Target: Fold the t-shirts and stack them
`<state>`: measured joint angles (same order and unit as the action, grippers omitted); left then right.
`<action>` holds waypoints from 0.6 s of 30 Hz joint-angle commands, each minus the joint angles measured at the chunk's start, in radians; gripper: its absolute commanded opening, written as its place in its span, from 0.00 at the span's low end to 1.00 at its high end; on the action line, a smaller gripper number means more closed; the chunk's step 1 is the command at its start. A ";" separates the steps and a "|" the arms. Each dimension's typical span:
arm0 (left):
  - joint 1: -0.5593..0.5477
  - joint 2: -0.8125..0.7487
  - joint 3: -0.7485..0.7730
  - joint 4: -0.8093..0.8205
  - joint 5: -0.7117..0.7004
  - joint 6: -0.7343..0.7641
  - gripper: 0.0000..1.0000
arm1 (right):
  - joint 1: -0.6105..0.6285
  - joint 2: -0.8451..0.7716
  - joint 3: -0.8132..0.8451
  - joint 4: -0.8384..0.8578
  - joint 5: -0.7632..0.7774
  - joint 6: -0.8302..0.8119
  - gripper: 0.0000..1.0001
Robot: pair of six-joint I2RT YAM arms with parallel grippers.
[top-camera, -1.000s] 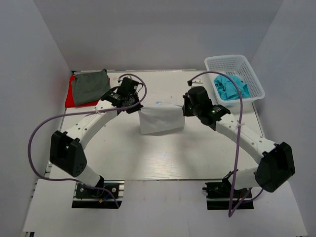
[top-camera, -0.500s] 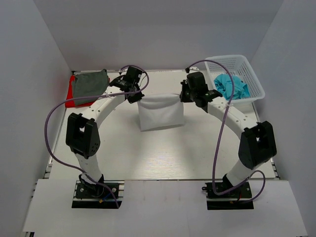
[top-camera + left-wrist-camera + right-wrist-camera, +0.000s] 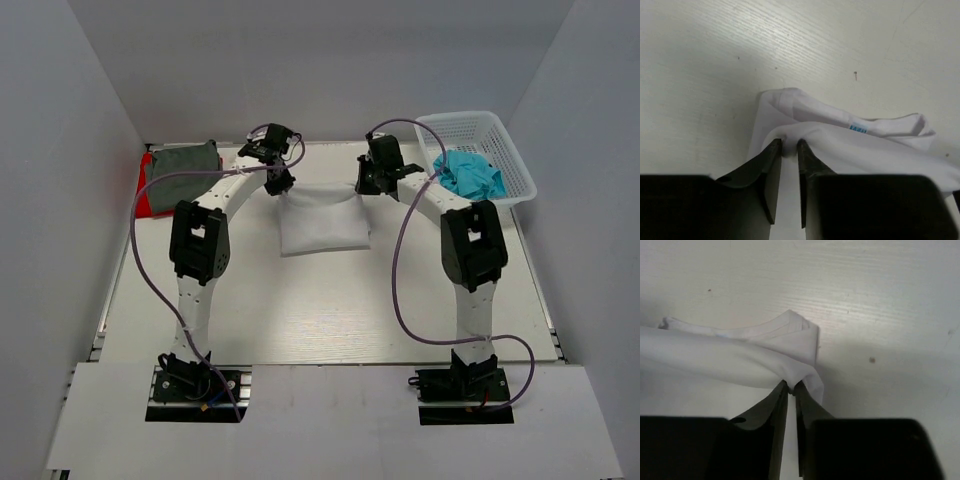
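Centre-top of overhead view: white t-shirt [image 3: 322, 222] lies folded on table [image 3: 320, 310], far edge bunched. Left gripper [image 3: 280, 187] pinches its upper-left corner, right gripper [image 3: 364, 187] its upper-right corner, both finger pairs pressed nearly together on cloth. Likely risk: if 1 gripper lets go before other, or limp cloth snags on finger, corner drags and fold skews. Upper right: white basket [image 3: 516, 165] holds crumpled turquoise t-shirt [image 3: 468, 175]. Upper left: grey-green t-shirt [image 3: 182, 162] stacked on red t-shirt [image 3: 143, 203], no container.
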<state>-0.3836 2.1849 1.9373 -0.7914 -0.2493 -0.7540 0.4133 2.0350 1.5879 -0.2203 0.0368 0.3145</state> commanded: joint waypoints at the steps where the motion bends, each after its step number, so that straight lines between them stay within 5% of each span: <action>1: 0.037 0.042 0.115 -0.008 0.007 0.001 0.36 | -0.021 0.088 0.118 0.045 -0.029 0.008 0.21; 2: 0.037 0.076 0.139 -0.043 0.007 0.001 0.67 | -0.024 0.105 0.147 0.061 -0.028 -0.005 0.50; 3: 0.049 0.087 0.161 -0.043 0.007 0.011 0.77 | -0.028 0.117 0.149 0.103 -0.070 -0.018 0.83; 4: 0.058 0.087 0.190 -0.020 0.025 0.037 0.87 | -0.031 0.126 0.165 0.114 -0.080 -0.023 0.90; 6: 0.058 0.087 0.222 0.004 0.041 0.102 0.98 | -0.034 0.133 0.201 0.119 -0.128 -0.060 0.90; 9: 0.058 0.046 0.201 0.029 0.050 0.162 1.00 | -0.028 0.096 0.167 0.124 -0.166 -0.061 0.90; 18: 0.028 -0.180 -0.285 0.182 0.186 0.272 1.00 | -0.028 -0.226 -0.257 0.252 -0.219 -0.006 0.90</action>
<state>-0.3347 2.0804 1.7401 -0.6781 -0.1417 -0.5709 0.3836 1.9274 1.4296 -0.0589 -0.1421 0.2913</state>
